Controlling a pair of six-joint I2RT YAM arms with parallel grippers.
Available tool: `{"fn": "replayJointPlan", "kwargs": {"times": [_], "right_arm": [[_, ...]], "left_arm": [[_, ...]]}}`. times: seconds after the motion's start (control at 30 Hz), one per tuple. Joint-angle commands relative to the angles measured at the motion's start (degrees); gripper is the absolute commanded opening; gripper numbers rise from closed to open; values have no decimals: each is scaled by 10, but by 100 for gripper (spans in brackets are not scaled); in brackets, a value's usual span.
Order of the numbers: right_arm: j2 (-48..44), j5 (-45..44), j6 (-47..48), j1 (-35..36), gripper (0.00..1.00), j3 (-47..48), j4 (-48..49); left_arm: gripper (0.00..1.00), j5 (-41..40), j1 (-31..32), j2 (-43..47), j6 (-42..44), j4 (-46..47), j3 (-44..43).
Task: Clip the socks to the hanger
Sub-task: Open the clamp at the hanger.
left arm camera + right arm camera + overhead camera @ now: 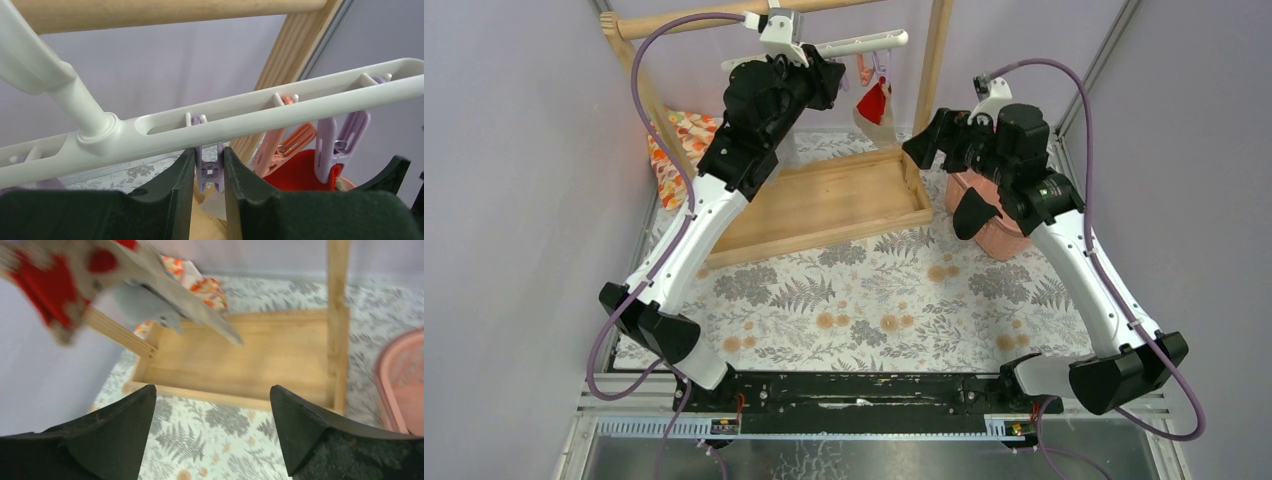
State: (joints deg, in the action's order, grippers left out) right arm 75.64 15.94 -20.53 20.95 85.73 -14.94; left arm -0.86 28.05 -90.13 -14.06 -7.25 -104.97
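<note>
The left gripper (209, 150) has its jaws pinching a small purple plastic clip (209, 172) under the white plastic bar hanger (300, 100). A beige sock with a red end (874, 103) hangs from the hanger's right half. The right gripper (211, 390) sits right of the hanger, jaws spread, empty.

**Three Cameras, One Scene**

The top camera looks down from behind the rig. The left wrist camera peers forward and down, very close, at the hanger (280, 115). The right wrist's looks down across the wooden tray (250, 360), also seen overhead.
</note>
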Motion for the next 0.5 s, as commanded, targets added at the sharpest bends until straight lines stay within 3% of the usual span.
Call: {"fn": "replayJointPlan", "kwargs": {"times": [0.0,0.2,0.47], "right_arm": [[-38,-107,30,-11,94,-38,-31],[-23,-171,4,-79,85,-46,-94],[88,-189,-26,-144,86,-32,-172]], "left_arm": [[0,27,0,-29,-17,-19,-34],[0,33,-4,-50,-19,-35,-58],[0,40,-5,-64,-10,-41,-71]]}}
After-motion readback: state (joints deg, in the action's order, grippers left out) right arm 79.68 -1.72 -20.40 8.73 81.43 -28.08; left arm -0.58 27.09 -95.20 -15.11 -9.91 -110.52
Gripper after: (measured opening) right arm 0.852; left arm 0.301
